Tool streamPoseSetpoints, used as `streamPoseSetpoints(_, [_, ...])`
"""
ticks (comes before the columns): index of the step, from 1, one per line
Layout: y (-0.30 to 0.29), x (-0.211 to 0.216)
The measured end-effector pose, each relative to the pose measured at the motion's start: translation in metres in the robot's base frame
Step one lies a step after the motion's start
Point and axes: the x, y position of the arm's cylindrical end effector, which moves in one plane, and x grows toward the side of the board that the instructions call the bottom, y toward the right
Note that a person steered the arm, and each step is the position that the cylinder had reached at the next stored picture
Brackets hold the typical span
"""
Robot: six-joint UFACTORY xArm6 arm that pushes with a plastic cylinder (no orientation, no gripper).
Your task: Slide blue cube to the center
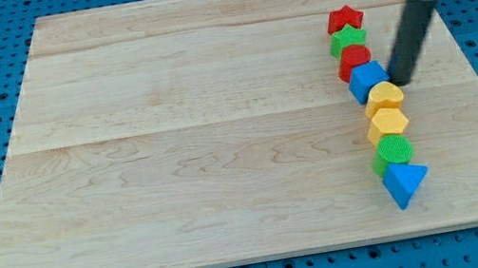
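Observation:
The blue cube sits on the wooden board at the view's right, in a column of blocks. My tip is moving fast, close over the board, just right of the blue cube, close to its right edge and just above the upper yellow block. The dark rod leans up toward the view's top right.
Above the blue cube stand a red star, a green star and a red block. Below it lie a yellow heart, a yellow hexagon, a green block and a blue triangle.

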Motion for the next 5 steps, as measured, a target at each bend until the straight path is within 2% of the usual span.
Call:
streamPoseSetpoints(2, [-0.112,-0.002])
streamPoseSetpoints(4, [-0.140,0.018])
streamPoseSetpoints(5, [-0.194,0.009])
